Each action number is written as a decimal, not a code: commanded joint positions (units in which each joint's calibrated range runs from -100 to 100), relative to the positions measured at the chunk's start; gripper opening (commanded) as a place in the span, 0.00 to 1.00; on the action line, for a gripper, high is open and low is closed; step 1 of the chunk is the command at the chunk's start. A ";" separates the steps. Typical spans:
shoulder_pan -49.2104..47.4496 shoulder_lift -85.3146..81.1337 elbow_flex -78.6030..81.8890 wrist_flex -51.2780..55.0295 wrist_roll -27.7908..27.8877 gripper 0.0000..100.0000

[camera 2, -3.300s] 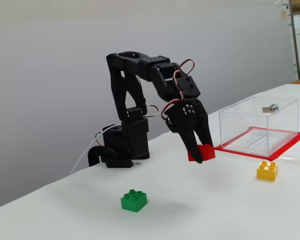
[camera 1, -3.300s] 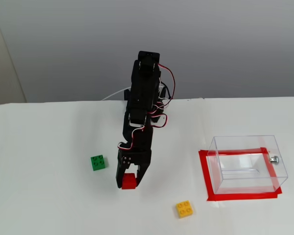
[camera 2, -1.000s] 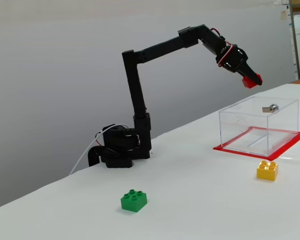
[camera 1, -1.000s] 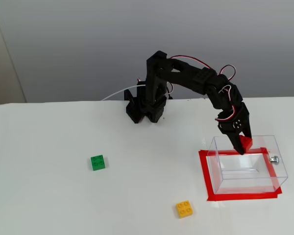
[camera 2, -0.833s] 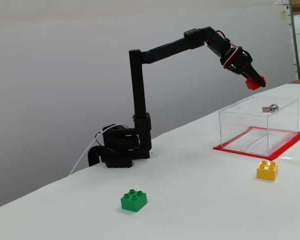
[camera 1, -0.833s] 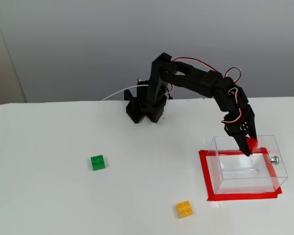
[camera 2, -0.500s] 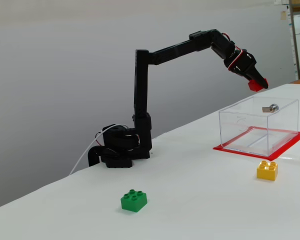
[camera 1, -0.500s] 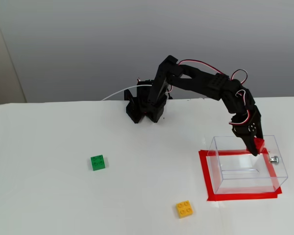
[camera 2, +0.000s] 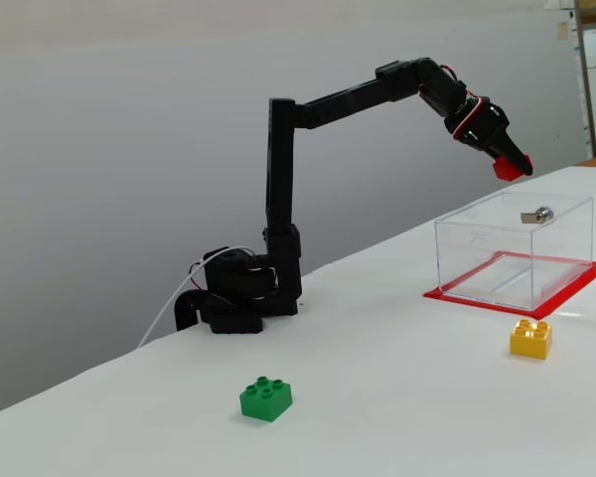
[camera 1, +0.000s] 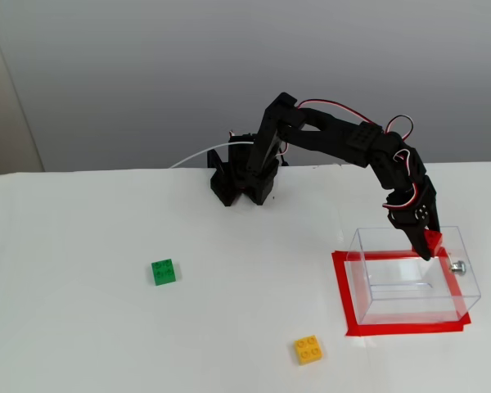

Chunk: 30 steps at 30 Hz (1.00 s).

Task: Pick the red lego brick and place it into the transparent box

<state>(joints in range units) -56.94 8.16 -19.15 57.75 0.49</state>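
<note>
Your black two-finger gripper (camera 1: 428, 248) pinches the small red studded plastic brick (camera 1: 432, 241) above the clear thin-walled plastic box (camera 1: 413, 303), over its far edge. That height probably clears the wall; you likely want it more centred before letting go.

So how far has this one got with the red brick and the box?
Pickup looks done: the pincer is shut on the red lego brick, held in the air. In hand is the carry; in both fixed views the brick hangs above the transparent box, near its far rim. Left: lower or release it, since the box looks empty. The green brick and yellow brick lie untouched on the table.
</note>
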 commanded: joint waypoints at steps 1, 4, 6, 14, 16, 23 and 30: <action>0.05 -0.48 -2.00 0.12 -0.07 0.26; 0.12 -0.40 -2.00 0.12 -0.07 0.35; 0.20 -0.57 -2.00 0.12 -0.07 0.37; 0.35 -1.16 -2.00 0.12 -0.07 0.37; 0.42 -1.16 -2.00 0.21 -0.07 0.37; 1.31 -1.33 -2.00 4.04 -0.12 0.18; 5.00 -5.91 -1.91 7.26 -0.12 0.01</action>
<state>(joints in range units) -53.74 7.40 -19.15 64.01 0.49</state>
